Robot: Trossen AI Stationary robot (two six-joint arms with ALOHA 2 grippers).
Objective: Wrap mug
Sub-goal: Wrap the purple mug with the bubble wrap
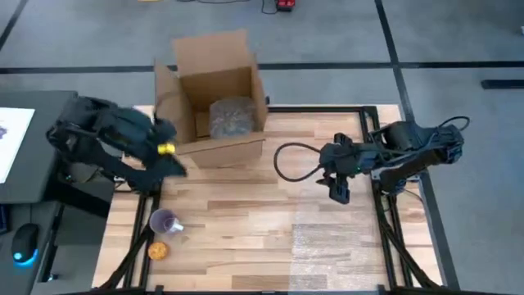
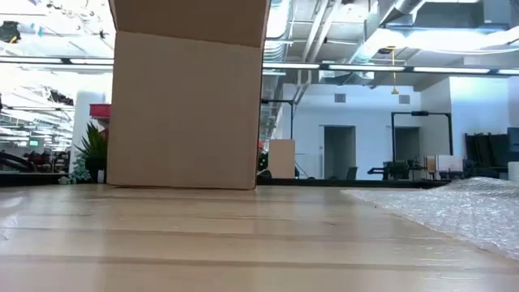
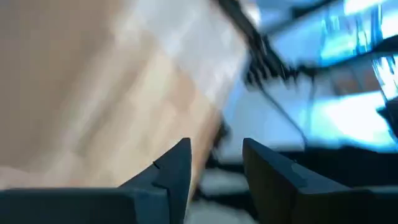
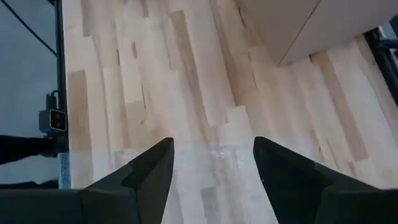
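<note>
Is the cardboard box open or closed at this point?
Open: in the high view the cardboard box has its flaps up and a crumpled bundle shows inside.

The right hand is hovering above a pale wooden desk, its two dark fingers spread wide apart and gripping nothing. A sheet of clear bubble wrap is lying flat on the planks just beneath them. Farther off, the corner of a cardboard box is resting on the desk. A dark metal frame rail is running along the desk's edge, with grey floor beyond.
</note>
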